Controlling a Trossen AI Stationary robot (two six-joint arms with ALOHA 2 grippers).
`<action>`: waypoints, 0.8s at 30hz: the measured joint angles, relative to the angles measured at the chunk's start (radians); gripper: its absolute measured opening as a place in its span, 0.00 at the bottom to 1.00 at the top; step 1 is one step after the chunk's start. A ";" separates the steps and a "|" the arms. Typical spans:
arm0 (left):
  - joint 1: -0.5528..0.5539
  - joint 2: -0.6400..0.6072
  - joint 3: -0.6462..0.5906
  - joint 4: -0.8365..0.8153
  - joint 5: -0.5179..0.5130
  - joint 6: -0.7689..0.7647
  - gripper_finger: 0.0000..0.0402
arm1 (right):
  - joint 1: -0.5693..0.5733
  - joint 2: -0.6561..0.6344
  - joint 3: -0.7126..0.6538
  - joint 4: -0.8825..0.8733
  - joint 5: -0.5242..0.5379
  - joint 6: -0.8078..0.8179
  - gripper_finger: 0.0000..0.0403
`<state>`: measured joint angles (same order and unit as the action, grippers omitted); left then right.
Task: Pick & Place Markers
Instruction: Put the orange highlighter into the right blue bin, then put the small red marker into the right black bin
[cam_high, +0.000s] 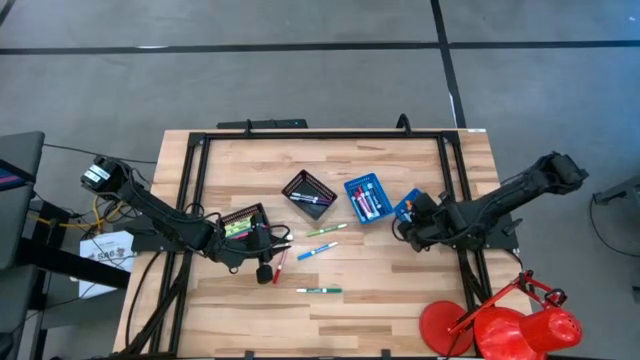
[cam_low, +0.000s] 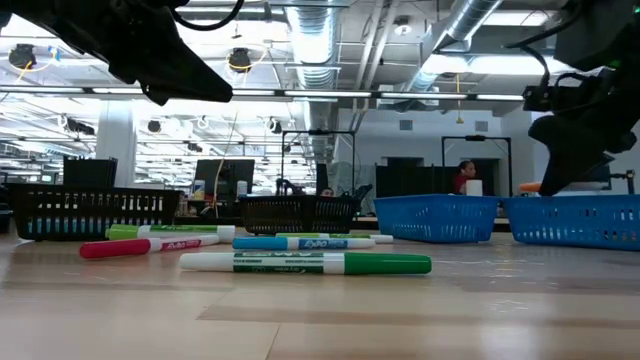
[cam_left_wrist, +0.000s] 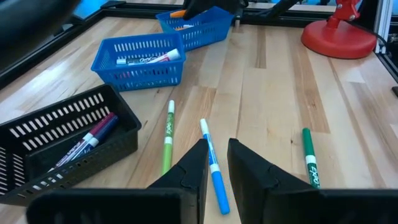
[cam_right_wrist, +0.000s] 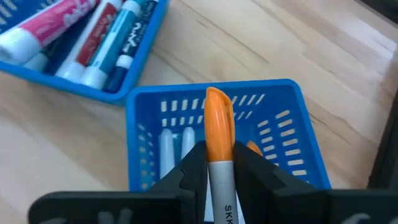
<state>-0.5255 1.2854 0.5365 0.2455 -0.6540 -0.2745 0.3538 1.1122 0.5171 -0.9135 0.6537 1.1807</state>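
Four views, taken in turn.

High view: loose markers lie mid-table, among them a green marker (cam_high: 318, 290) toward 6 o'clock and a blue marker (cam_high: 317, 250) at centre. The trays sit in a row, likely sorted by colour. The left gripper (cam_high: 268, 262) hovers near 8 o'clock by a black tray (cam_high: 243, 222); the right gripper (cam_high: 412, 222) hangs over a small blue tray (cam_high: 407, 206) at 3 o'clock.

Low view: pale wooden table (cam_low: 320, 320), markers lying flat; behind it an open workshop with ceiling pipes, lamps and a person far off.

Left wrist view: the fingers stand a narrow gap apart, grasping nothing, aimed at the blue marker (cam_left_wrist: 213, 167), probably the next pick.

Right wrist view: the fingers grip an orange-capped marker (cam_right_wrist: 218, 134), cap pointing across the small blue tray (cam_right_wrist: 292, 124), apparently ready to drop it. A second blue tray (cam_right_wrist: 118, 87) at 10 o'clock holds several markers.
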 joint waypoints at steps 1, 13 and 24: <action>0.000 0.000 0.000 0.000 0.000 0.000 0.15 | -0.009 0.004 0.000 0.001 0.000 0.000 0.15; 0.000 0.000 0.000 0.000 0.000 0.000 0.15 | -0.035 0.006 0.000 0.010 -0.018 -0.002 0.37; -0.001 0.000 -0.012 0.001 0.095 -0.095 0.15 | -0.035 0.006 0.090 0.033 0.005 -0.066 0.46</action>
<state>-0.5261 1.2854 0.5248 0.2466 -0.5587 -0.3699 0.3183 1.1183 0.6066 -0.8809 0.6582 1.1145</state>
